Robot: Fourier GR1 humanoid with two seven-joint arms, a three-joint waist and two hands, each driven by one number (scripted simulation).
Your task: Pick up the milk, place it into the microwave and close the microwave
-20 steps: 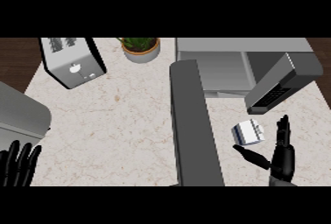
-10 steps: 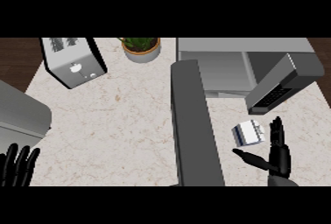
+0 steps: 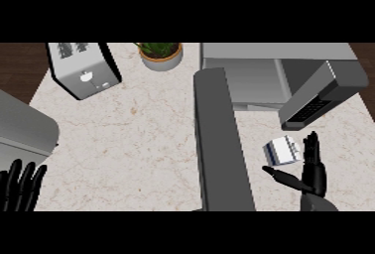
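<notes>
White and pale blue, the milk [image 3: 282, 150] carton lies on the speckled stone counter [image 3: 139, 144], just below the microwave's keypad panel and to the right of a long dark grey bar [image 3: 222, 144]. Right hand [image 3: 313, 171] stands just beside the milk on its right, fingers straight and thumb spread toward the carton; whether they touch cannot be told. Above the milk sits the open grey microwave [image 3: 256, 74]. Far left of the milk, a toaster [image 3: 83, 69] and potted plant [image 3: 160, 53] stand at the counter's back. Left hand [image 3: 21, 184] rests at the lower left, fingers straight and apart.
</notes>
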